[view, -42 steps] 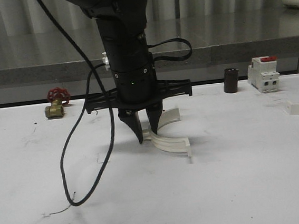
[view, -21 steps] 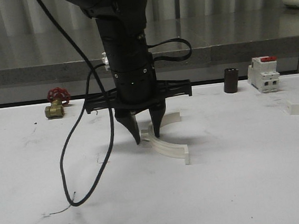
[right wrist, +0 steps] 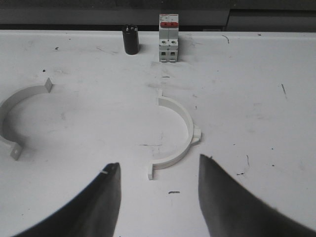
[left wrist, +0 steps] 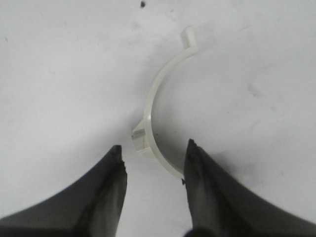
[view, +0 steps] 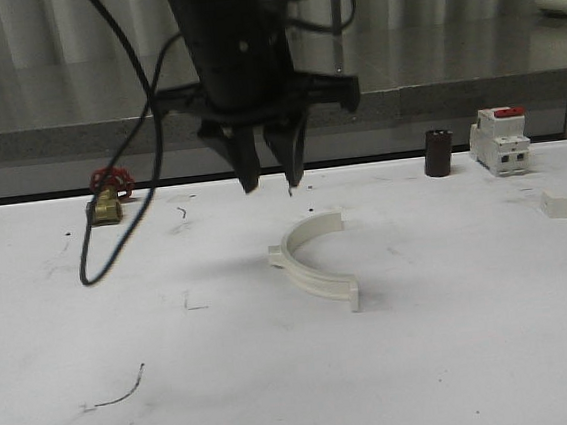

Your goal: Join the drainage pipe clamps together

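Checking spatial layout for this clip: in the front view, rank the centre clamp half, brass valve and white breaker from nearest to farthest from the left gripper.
From the left gripper:
1. Centre clamp half, just below, slightly right.
2. Brass valve, far left.
3. White breaker, far right.

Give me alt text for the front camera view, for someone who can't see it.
A black left gripper hangs open above a white plastic semicircular clamp half lying alone on a white table. A brass valve with a red wheel sits far left; a dark cylinder and a white breaker with a red switch sit far right.
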